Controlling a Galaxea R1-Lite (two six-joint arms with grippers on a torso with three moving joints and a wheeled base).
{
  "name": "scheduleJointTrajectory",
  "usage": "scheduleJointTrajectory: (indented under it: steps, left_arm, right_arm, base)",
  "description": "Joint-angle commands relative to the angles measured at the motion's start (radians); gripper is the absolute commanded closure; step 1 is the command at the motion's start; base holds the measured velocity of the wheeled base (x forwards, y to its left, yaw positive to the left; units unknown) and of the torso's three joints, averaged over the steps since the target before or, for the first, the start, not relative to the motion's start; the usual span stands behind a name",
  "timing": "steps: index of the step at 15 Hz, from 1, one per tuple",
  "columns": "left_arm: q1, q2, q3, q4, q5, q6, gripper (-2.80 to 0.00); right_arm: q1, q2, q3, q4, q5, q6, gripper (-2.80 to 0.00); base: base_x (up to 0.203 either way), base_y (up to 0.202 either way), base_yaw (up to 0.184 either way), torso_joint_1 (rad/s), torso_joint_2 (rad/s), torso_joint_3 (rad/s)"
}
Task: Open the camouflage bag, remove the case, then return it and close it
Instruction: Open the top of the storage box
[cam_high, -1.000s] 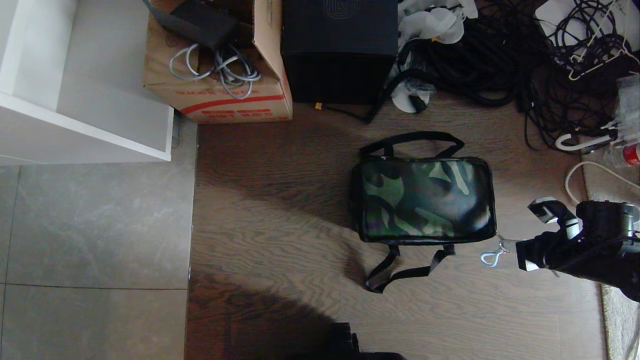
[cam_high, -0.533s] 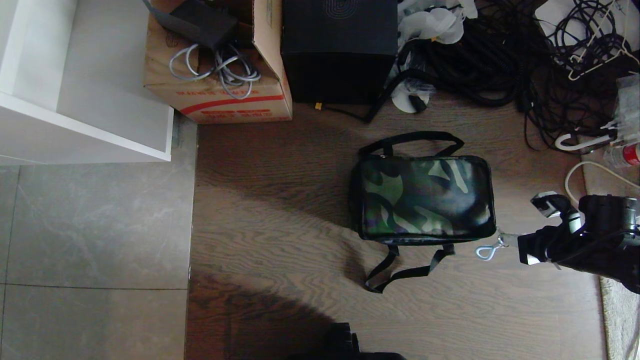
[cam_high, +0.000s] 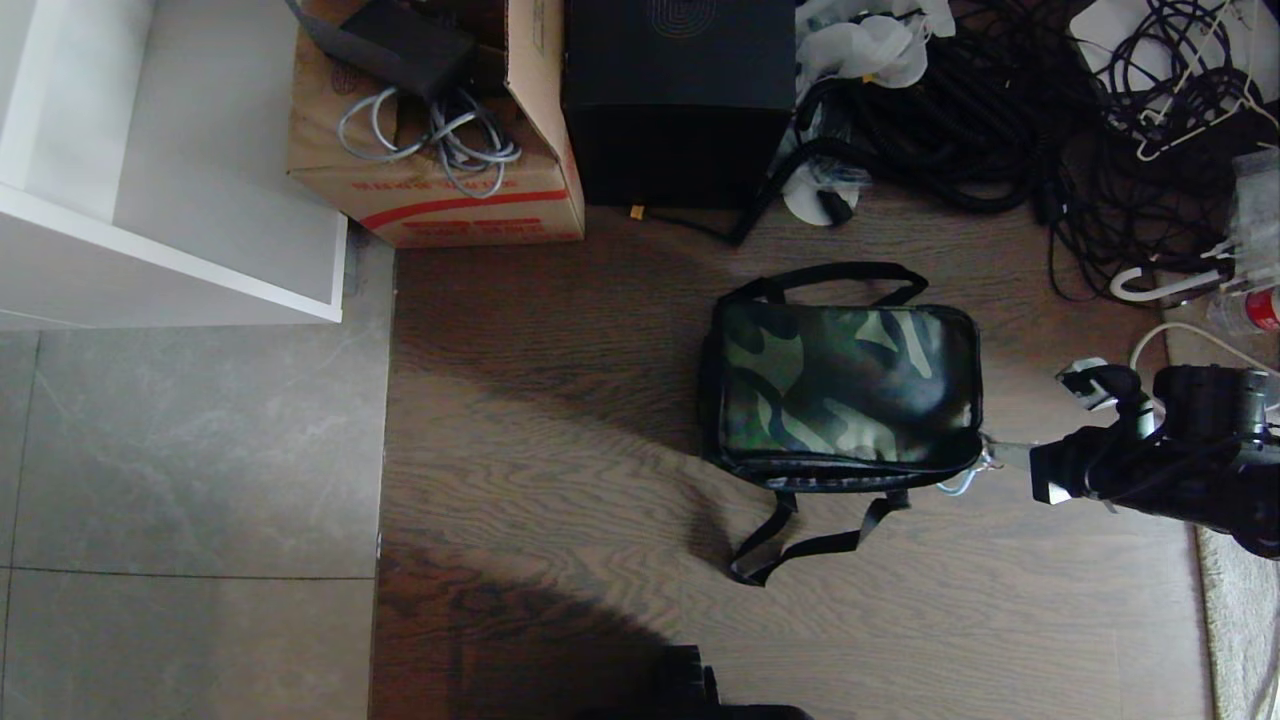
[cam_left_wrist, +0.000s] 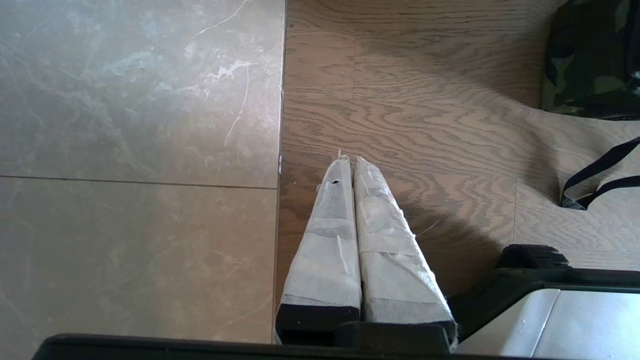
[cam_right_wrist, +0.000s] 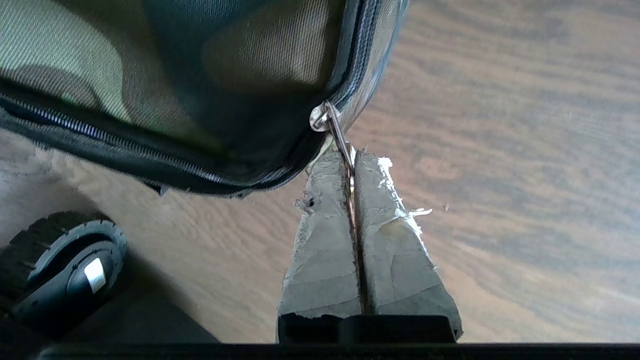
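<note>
The camouflage bag (cam_high: 845, 385) lies on the wood floor, its lid down, with one black strap (cam_high: 800, 545) trailing toward me. My right gripper (cam_high: 1003, 457) is at the bag's near right corner, shut on the metal zipper pull (cam_right_wrist: 330, 122), which runs from the zipper track into the taped fingertips (cam_right_wrist: 320, 180). The bag's corner (cam_right_wrist: 175, 65) fills the upper left of the right wrist view. The case is hidden. My left gripper (cam_left_wrist: 351, 160) hangs parked over the floor, shut and empty, with the bag's edge (cam_left_wrist: 595, 55) off to one side.
A brown carton (cam_high: 440, 190) with cables and a tall black box (cam_high: 680, 100) stand behind the bag. A tangle of black cables (cam_high: 1000, 100) lies at the far right, a white shelf unit (cam_high: 170, 230) at the left, a rug edge (cam_high: 1235, 620) by the right arm.
My right gripper has moved away from me along the bag's right end, carrying the zipper pull. The bag's near side has tipped up, so its zipper band now shows.
</note>
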Motion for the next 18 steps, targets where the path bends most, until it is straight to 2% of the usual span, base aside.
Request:
scheduleJointTrajectory:
  steps: [1, 7, 18]
  left_arm:
    - [0.0, 0.0, 0.0, 0.0, 0.0, 0.0, 0.0]
    - [0.0, 0.0, -0.001, 0.0, 0.0, 0.0, 0.0]
    - [0.0, 0.0, 0.0, 0.0, 0.0, 0.0, 0.0]
  right_arm:
    - [-0.001, 0.012, -0.025, -0.005, 0.005, 0.006, 0.0]
    - [-0.024, 0.047, -0.121, -0.006, 0.004, 0.018, 0.0]
    - [-0.046, 0.005, -0.153, 0.0, 0.004, 0.037, 0.0]
  base:
    - [0.0, 0.0, 0.0, 0.0, 0.0, 0.0]
    - [0.0, 0.0, 0.0, 0.0, 0.0, 0.0]
    - [0.0, 0.0, 0.0, 0.0, 0.0, 0.0]
